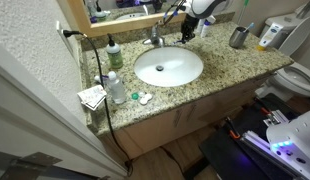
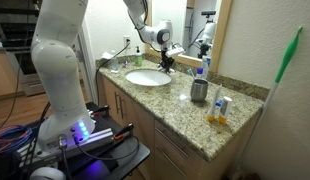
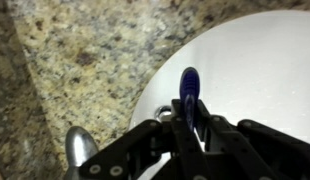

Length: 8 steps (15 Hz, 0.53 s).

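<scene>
End effector (image 3: 192, 118) clamped on slim blue item (image 3: 189, 82), above the sink (image 3: 257, 60) rim; faucet (image 3: 79, 150) beside the sink.

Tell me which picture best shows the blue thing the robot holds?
The wrist view: the blue thing sits close up, pinched in the shut tool above the sink. In both exterior views it is too small to make out.

Speckled granite counter (image 1: 223, 66), green soap bottle (image 1: 113, 55) beside the wall, clear bottle (image 1: 116, 88) near folded paper (image 1: 92, 97), perhaps a leaflet, metal cup (image 1: 238, 38), black cable (image 1: 99, 80), toilet (image 1: 295, 78)
</scene>
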### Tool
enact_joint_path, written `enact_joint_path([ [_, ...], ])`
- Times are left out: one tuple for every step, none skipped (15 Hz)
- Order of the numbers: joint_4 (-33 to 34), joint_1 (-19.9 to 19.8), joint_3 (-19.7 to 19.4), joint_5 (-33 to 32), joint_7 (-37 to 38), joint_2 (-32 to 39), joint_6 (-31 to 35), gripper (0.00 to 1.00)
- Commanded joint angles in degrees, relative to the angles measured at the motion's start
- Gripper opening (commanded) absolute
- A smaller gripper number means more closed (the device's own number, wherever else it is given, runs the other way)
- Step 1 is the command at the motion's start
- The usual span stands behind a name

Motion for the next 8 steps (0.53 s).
enact_joint_path([
  [-7.0, -1.5, 0.2, 2.1, -2.9, -2.2, 1.4, 0.04],
  [-4.0, 0.0, -0.6, 1.0, -0.7, -1.5, -0.2, 0.04],
  [-4.6, -0.1, -0.7, 1.0, -0.8, -1.5, -0.1, 0.15],
  [-4.5, 0.0, -0.7, 1.0, -0.7, -1.4, -0.2, 0.15],
  [-3.2, 0.5, -1.1, 1.0, 1.0, -0.4, 1.1, 0.04],
  [-1.4, 0.6, -0.7, 1.9, 1.8, 1.2, 2.3, 0.04],
  [0.0, 0.0, 0.4, 3.1, 1.0, 2.4, 2.2, 0.04],
  [1.6, 0.0, 1.2, 4.1, 0.8, 4.1, 2.7, 0.04],
])
